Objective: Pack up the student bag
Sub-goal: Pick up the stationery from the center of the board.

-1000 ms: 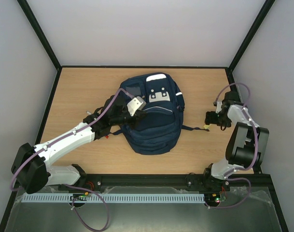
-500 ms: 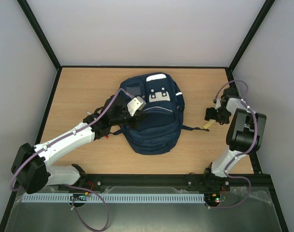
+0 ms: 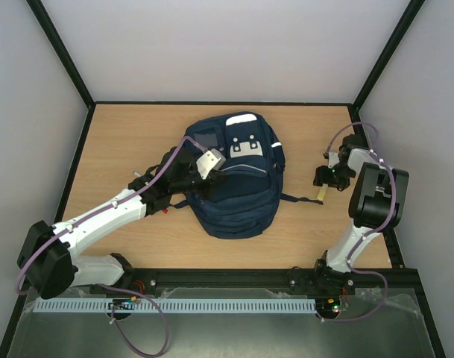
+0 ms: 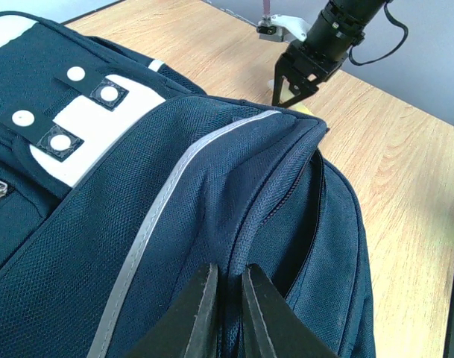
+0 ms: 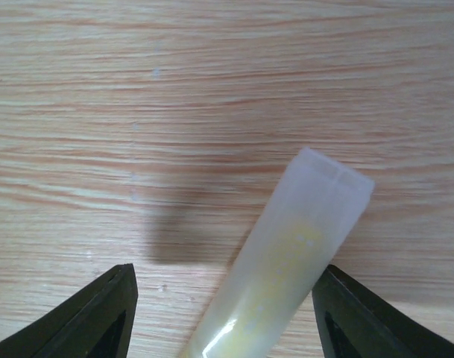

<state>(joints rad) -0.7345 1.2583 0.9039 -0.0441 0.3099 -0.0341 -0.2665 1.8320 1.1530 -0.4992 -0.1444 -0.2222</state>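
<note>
Left end effector: fingers together, pinching fabric ridge beside zip of student bag; finger bases cut off by frame edge. Bag lies flat at middle of worktop; zip gap dark, inside unreadable. Right end effector: fingers apart, straddling pale yellowish translucent stick on wood right of bag; stick's near end cut off, kind unclear.

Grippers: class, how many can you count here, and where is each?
2. The left gripper pinches the student bag at its zip; the right gripper, jaws open, straddles a pale stick beside the bag.
</note>
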